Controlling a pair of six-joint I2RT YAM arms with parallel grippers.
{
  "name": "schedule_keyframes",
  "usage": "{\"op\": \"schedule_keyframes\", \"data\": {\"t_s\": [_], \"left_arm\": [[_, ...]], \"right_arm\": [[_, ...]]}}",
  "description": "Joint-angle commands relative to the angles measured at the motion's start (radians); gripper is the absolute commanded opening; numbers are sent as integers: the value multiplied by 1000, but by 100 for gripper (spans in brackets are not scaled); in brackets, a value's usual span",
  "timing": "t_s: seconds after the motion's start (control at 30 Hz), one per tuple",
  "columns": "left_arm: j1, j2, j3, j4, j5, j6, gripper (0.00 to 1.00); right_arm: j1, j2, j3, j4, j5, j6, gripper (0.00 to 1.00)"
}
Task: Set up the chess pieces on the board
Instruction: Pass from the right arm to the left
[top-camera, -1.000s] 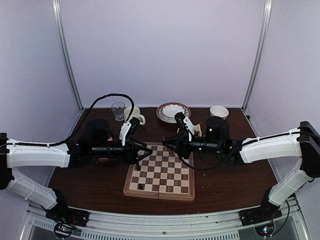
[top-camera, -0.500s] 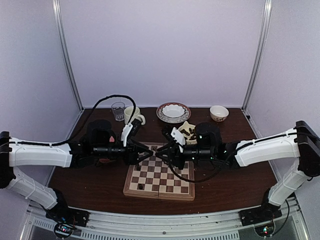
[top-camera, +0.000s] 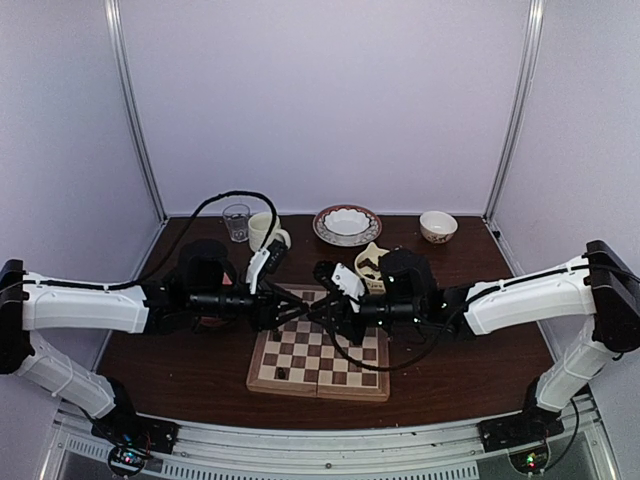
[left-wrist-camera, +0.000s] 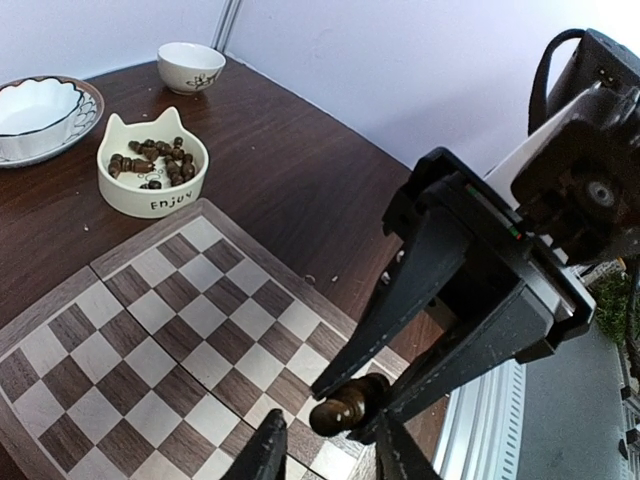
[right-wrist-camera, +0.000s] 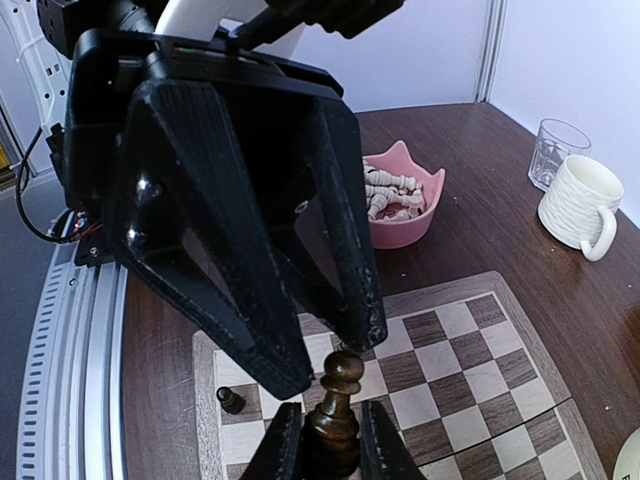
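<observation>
**Dark-brown chess piece, held above the board where two tools meet**

Item: dark chess piece (right-wrist-camera: 338, 400), turned, with a ball top, about level and clear of the squares, over the 12 o'clock rows of the board (top-camera: 340, 360).

Right tool (right-wrist-camera: 325, 445): closed on the lower body of the piece, one finger on each side.

Left tool (left-wrist-camera: 332, 448): jaws part open, straddling the ball top from the opposite side. Whether the fingers touch the piece cannot be told.

Also on the board: two small dark pieces (top-camera: 283, 374), along the left side.

On the table (top-camera: 470, 360):
- Cream cat-eared bowl (left-wrist-camera: 150, 200), at 1 o'clock of the board, holding loose dark pieces (left-wrist-camera: 150, 162).
- Pink cat-eared bowl (right-wrist-camera: 400, 232), at 9 o'clock of the board, holding pale pieces (right-wrist-camera: 392, 190).
- White mug (right-wrist-camera: 580, 210) and glass (right-wrist-camera: 553, 150), at 11 o'clock.
- Patterned saucer (top-camera: 346, 224) and small bowl (top-camera: 438, 226), along the far edge.
</observation>
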Motion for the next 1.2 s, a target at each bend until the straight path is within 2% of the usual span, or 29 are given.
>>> {"op": "schedule_keyframes", "data": {"t_s": [0.0,0.13,0.27,0.4,0.77,1.0,1.1,1.17], "left_arm": [[-5,10,31,34,25,-4,31],[-4,13,31,32,27,-4,28],[-4,16,38,22,26,-3,32],[-4,25,42,19,31,-4,31],[-4,47,61,7,62,-3,18],[-3,44,62,2,59,1,1],[-3,40,61,0,55,2,0],[-3,39,61,-4,49,0,3]], "right_arm": [[12,9,30,-7,24,-20,13],[17,7,32,-10,27,-24,13],[21,7,32,-11,27,-28,12],[27,9,35,-17,34,-33,13],[29,10,38,-24,55,-38,13],[29,9,38,-23,61,-38,16],[29,7,37,-24,62,-40,16],[29,6,37,-24,62,-40,15]]}}
